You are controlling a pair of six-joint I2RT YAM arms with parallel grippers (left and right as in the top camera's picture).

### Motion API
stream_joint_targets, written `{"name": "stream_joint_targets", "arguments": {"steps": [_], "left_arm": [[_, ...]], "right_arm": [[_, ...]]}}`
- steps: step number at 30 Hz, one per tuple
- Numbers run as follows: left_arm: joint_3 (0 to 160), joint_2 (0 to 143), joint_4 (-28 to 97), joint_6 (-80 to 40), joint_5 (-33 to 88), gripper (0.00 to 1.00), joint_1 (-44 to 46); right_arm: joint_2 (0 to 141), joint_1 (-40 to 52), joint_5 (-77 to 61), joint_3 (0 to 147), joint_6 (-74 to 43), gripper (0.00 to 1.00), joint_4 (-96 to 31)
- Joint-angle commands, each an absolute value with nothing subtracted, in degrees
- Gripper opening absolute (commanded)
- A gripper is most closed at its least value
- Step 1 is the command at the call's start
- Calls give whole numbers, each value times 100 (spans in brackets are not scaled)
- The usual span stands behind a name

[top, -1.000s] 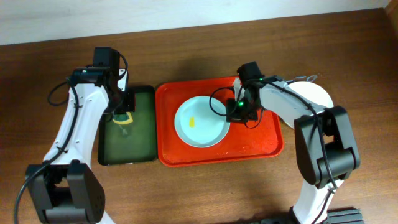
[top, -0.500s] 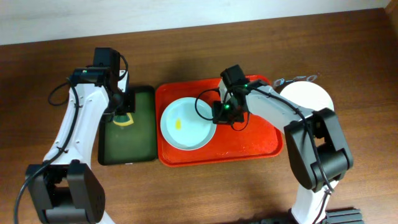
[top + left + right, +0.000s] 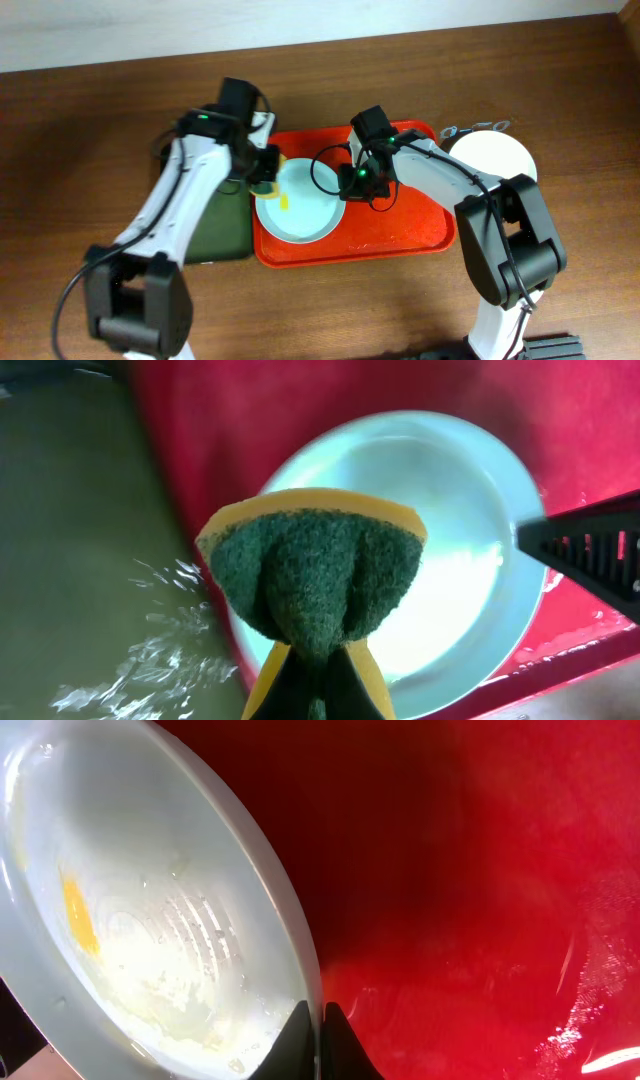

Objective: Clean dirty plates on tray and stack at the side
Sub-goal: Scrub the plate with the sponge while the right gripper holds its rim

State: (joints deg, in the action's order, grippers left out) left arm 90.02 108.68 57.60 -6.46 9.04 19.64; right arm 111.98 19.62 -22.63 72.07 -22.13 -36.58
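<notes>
A white plate with a small yellow smear lies at the left end of the red tray. My right gripper is shut on its right rim; in the right wrist view the fingertips pinch the plate edge at my gripper. My left gripper is shut on a yellow and green sponge, held just above the plate's left edge. A clean white plate sits on the table right of the tray.
A dark green tray with wet film lies left of the red tray, partly under my left arm; it shows in the left wrist view. Water drops lie on the red tray floor. Brown table all round.
My left arm has swung right from the green tray, carrying the sponge to the plate's left edge. The right gripper dragged the plate left earlier and now holds it still.
</notes>
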Motion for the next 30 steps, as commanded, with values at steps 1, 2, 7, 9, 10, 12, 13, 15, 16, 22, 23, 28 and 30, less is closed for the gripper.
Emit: {"name": "stream_joint_targets", "arguments": {"steps": [1, 2, 7, 9, 10, 12, 13, 15, 16, 22, 23, 28, 30], "left_arm": [[9074, 11426, 5568, -985, 1092, 0, 2217], [9074, 11572, 5509, -1044, 1044, 0, 2265], [9074, 11861, 5457, -1433, 572, 0, 2290], [9074, 11861, 5465, -1433, 263, 0, 2294], [9074, 11861, 5483, -1431, 248, 0, 2294], [9037, 11867, 5505, -1435, 252, 0, 2296], [8967, 11874, 5443, -1435, 255, 0, 2305], [8777, 11920, 5240, -1435, 259, 0, 2379], [8674, 11948, 5131, -1435, 257, 0, 2434], [8444, 12707, 4860, -1553, 1227, 0, 2622], [8451, 12702, 4858, -1350, 1765, 0, 2620], [8768, 12199, 4864, -1317, 2574, 0, 2561], [8809, 11784, 4860, -1321, 2539, 0, 2390]], "right_arm": [[11104, 1997, -2338, 7177, -2217, 4, -3660], [11107, 1997, -2335, 7177, -2217, 4, -3662], [11104, 1997, -1925, 7177, -2217, 4, -3664], [11104, 1999, -1925, 7177, -2215, 4, -3667], [11107, 1999, -1925, 7177, -2217, 4, -3667], [11107, 1999, -1925, 7177, -2217, 4, -3667], [11107, 1999, -1925, 7177, -2217, 4, -3667], [11104, 1999, -1925, 7177, -2217, 4, -3667], [11107, 1999, -1925, 7177, -2217, 4, -3669], [11107, 1999, -1925, 7177, -2217, 4, -3701], [11107, 1999, -1925, 7177, -2217, 4, -3699], [11107, 1999, -1925, 7177, -2217, 4, -3704], [11107, 1999, -1925, 7177, -2217, 4, -3704]]}}
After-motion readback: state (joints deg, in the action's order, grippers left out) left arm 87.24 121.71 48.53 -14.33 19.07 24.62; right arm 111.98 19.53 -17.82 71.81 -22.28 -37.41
